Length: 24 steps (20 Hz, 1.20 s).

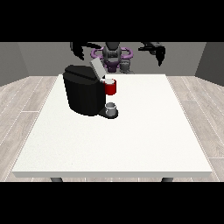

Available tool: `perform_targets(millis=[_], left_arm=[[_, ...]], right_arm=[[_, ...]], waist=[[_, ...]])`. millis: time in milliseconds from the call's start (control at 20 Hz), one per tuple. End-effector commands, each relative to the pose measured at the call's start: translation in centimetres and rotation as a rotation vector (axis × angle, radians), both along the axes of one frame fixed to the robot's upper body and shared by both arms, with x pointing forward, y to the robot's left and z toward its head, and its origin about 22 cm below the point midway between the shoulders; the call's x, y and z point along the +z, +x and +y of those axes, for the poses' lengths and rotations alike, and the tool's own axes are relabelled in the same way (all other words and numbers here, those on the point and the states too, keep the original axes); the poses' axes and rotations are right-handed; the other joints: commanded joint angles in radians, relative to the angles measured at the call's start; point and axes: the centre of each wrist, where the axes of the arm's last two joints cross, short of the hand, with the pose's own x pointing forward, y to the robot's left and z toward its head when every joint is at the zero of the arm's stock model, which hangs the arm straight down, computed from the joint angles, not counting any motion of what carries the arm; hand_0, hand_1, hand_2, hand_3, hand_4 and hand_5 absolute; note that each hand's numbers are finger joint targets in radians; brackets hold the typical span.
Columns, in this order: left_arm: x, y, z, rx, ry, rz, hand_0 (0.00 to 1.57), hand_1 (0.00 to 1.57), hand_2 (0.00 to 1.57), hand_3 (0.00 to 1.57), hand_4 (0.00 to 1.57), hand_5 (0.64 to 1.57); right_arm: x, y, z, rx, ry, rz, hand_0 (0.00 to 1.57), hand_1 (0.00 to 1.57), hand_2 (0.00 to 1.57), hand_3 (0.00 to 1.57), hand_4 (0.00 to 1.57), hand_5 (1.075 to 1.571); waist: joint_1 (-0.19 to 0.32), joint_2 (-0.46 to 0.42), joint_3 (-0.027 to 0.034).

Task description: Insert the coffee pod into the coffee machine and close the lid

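both hands (79,49) (156,50) raised with drooping, slack fingers, coffee machine (83,91) lid (97,68) up

My table (131,144) has a smooth, matt white top. On it, the coffee machine (82,94) looks like dark, matt black plastic, with a pale grey lid (97,68) tilted up. Its red pod holder (111,87) has a slight sheen. The small cup (111,108) beneath looks like dull grey metal. The floor (26,98) resembles pale matt wood planks.
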Motion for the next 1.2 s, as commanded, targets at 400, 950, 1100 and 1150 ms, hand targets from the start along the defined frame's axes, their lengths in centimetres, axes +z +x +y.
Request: perform_targets(millis=[400,950,1100,1150], left_arm=[[2.8,-1.3,2.0,0.085,0.026,-0.069,0.00,0.00,0.00,0.00,0.00,1.571],[3.8,-1.9,0.2,0.088,0.013,-0.117,0.00,0.00,0.00,0.00,0.00,1.571],[4.7,-2.3,3.1,0.098,0.034,-0.079,0.00,0.00,0.00,0.00,0.00,1.571],[2.2,-3.6,2.2,0.104,0.031,-0.085,0.00,0.00,0.00,0.00,0.00,1.571]], right_arm=[[1.4,3.2,3.6,0.075,-0.013,-0.046,0.00,0.00,0.00,0.00,0.00,1.571],[2.8,5.9,2.5,0.085,-0.049,-0.058,0.00,0.00,0.00,0.00,0.00,1.571],[0.7,5.0,2.2,0.107,-0.055,-0.019,0.00,0.00,0.00,0.00,0.00,1.571],[1.5,5.4,3.5,0.112,-0.079,-0.022,0.00,0.00,0.00,0.00,0.00,1.571]], waist=[[-0.062,0.118,-0.0002],[-0.041,0.171,-0.0001],[-0.046,0.142,0.0000],[-0.038,0.146,-0.0002]])
